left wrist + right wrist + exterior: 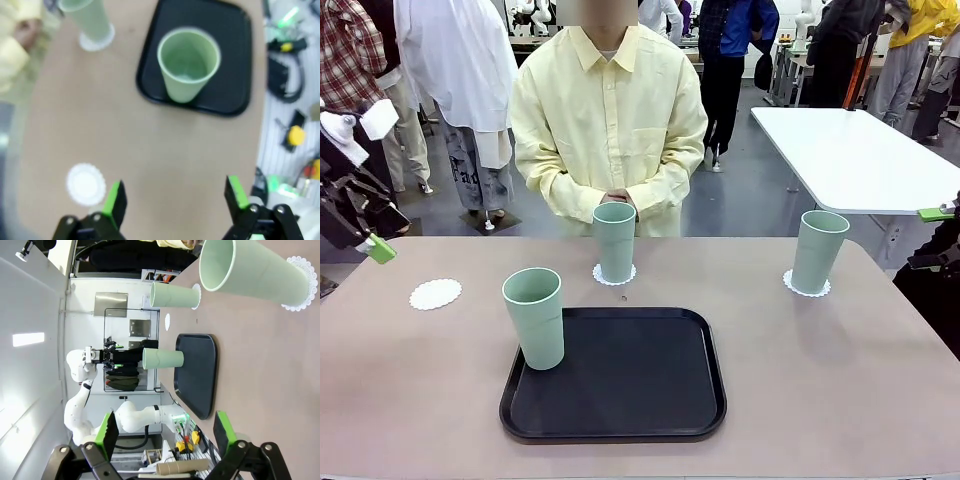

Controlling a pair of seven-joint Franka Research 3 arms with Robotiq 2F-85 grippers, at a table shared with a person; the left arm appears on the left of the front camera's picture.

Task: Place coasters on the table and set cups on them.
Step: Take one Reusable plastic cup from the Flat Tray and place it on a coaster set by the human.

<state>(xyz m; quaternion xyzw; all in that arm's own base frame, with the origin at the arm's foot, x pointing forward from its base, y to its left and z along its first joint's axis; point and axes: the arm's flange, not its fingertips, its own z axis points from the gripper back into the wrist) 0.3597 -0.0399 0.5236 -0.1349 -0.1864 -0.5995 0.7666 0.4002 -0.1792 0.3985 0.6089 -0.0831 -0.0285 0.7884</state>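
Three mint-green cups stand upright. One cup [614, 241] sits on a lacy white coaster [614, 275] at the table's far middle, before the person. A second cup [818, 250] rests on a coaster [806, 285] at the right. The third cup [534, 317] [188, 64] stands on the black tray's left edge. A bare coaster [435, 294] [85, 184] lies on the table [840, 380] at the left. My left gripper [375, 246] [175, 200] hangs open above the table's left end, next to that coaster. My right gripper [165, 430] is open and empty, off the table's right side.
The black rounded tray [630, 375] takes up the table's middle front. The person stands at the far edge with hands clasped [617, 200]. A glossy white table [850, 150] is behind at the right. Tools and cables [290, 90] lie beside the table in the left wrist view.
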